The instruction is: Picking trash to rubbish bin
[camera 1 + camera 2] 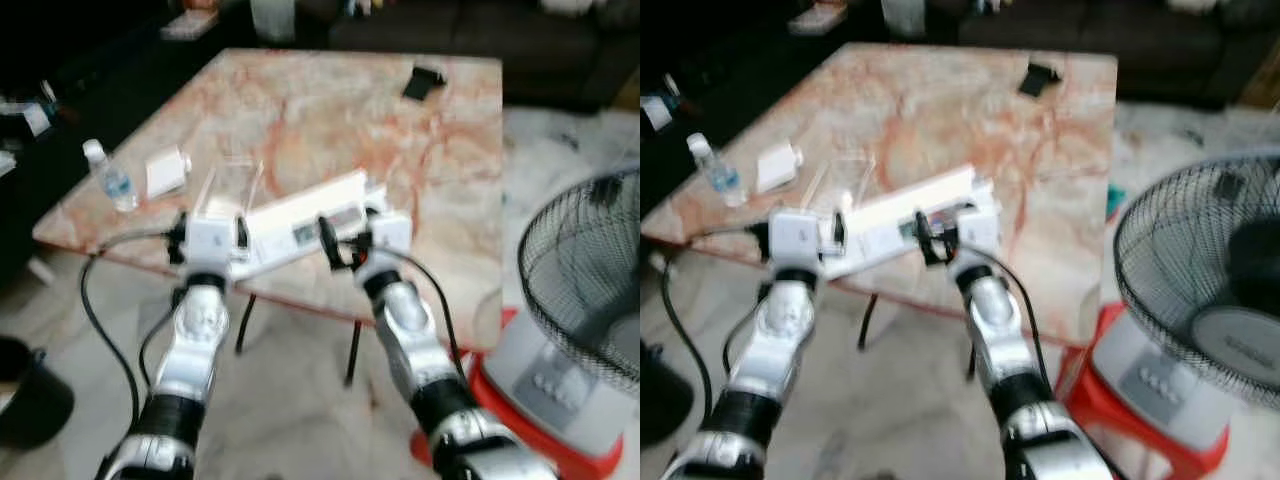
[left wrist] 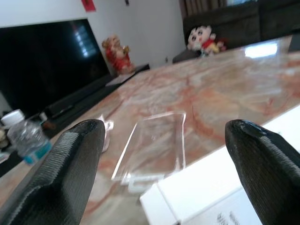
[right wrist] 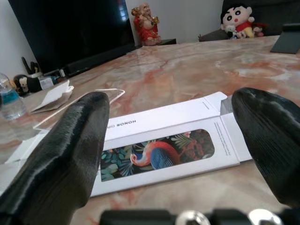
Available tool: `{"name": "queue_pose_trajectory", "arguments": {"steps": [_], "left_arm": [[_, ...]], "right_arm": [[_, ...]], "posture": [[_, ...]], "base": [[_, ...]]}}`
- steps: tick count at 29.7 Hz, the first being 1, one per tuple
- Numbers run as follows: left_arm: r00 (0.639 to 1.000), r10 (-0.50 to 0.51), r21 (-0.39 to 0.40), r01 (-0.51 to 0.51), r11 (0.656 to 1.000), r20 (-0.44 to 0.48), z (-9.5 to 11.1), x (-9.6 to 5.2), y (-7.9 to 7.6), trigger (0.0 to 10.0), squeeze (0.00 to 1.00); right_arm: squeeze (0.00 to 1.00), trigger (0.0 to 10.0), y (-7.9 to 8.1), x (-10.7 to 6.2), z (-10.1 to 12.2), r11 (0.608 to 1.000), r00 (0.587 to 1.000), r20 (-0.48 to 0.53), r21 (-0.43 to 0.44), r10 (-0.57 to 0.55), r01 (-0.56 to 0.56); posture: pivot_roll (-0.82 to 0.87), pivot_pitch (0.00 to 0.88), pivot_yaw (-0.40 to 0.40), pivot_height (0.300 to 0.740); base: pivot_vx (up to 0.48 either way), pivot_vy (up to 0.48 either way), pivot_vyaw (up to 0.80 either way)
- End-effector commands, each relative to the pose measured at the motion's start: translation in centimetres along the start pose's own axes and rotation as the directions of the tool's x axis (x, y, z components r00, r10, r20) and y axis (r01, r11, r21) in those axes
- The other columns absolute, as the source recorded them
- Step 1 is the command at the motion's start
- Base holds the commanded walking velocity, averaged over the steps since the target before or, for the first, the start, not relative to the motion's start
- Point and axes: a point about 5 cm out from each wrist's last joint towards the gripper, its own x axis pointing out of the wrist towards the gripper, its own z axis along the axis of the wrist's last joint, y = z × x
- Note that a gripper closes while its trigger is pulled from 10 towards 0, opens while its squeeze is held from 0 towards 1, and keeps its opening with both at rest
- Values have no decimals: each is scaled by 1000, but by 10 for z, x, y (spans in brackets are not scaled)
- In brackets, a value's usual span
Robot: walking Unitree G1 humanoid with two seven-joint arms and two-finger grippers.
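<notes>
**Reaching over the table edge for the flat white box**

Looking down through the head camera, I see a pink marble table [image 1: 420, 150]. A long white box [image 1: 300, 222] lies flat near the edge closest to me. On its front I can see a picture of a pink bird [image 3: 154, 157].

My left gripper [image 2: 164, 159] is spread wide over one end of the box. A clear plastic tray [image 2: 157, 145] lies on the table just past it.

My right gripper [image 3: 173, 136] is spread wide too, with the box lying on the table below and beyond its fingers [image 3: 70, 140].

A small water bottle [image 1: 110, 177] stands near the table's left edge, beside a small white carton [image 1: 166, 171]. A fan [image 1: 585, 290] stands on a red stool to my right.
</notes>
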Motion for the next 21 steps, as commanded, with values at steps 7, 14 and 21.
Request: {"name": "queue_pose_trajectory", "arguments": {"steps": [7, 14, 21], "left_arm": [[999, 6, -9, -6, 1000, -39, -8, -9, 23, 10000, 0], [991, -68, -187, 46, 981, -111, -15, -7, 43, 10000, 0], [985, -108, -176, 83, 981, -134, -21, -4, 56, 10000, 0]], "right_arm": [[0, 10000, 11, 2, 1, 1000, 1000, 4, 1, 31, -31], [0, 10000, 6, 0, 0, 1000, 1000, 3, -6, 24, -24], [0, 10000, 7, -2, -3, 999, 1000, -9, -13, 30, -30]], "posture": [[131, 121, 61, 728], [126, 114, 63, 728], [131, 103, 63, 728]], "base": [[0, 0, 0], [0, 0, 0], [0, 0, 0]]}}
